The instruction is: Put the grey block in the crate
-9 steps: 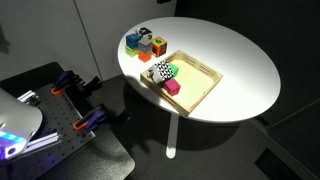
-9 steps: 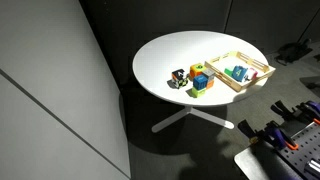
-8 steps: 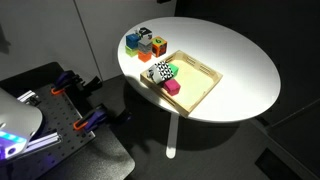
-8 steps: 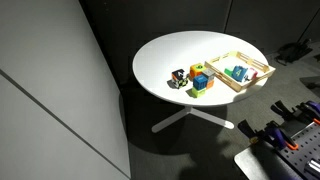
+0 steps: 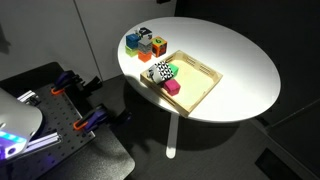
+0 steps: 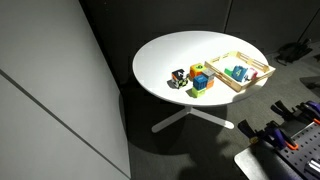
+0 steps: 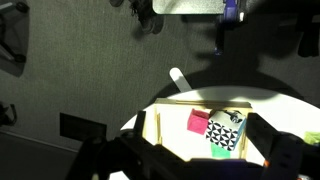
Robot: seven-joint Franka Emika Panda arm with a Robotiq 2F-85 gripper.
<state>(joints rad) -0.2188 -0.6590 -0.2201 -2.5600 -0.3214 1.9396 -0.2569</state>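
The grey block [image 5: 142,33] is a small cube on top of an orange-red one in a cluster of toy cubes on the round white table; it also shows in an exterior view [image 6: 178,77]. The crate [image 5: 203,76] is a shallow light wooden tray beside the cluster, seen in both exterior views [image 6: 256,66] and in the wrist view [image 7: 160,122]. It holds a black-and-white patterned block [image 7: 223,136], a pink cube [image 7: 198,122] and a green one. My gripper [image 7: 205,162] hangs high over the crate with its dark fingers wide apart and empty. The grey block is outside the wrist view.
Several coloured cubes [image 5: 150,44] stand next to the grey block. The table [image 5: 240,60] has one central leg [image 5: 171,130]. A dark bench with orange-handled clamps [image 5: 70,100] lies beside the table. A grey wall panel [image 6: 50,90] stands nearby.
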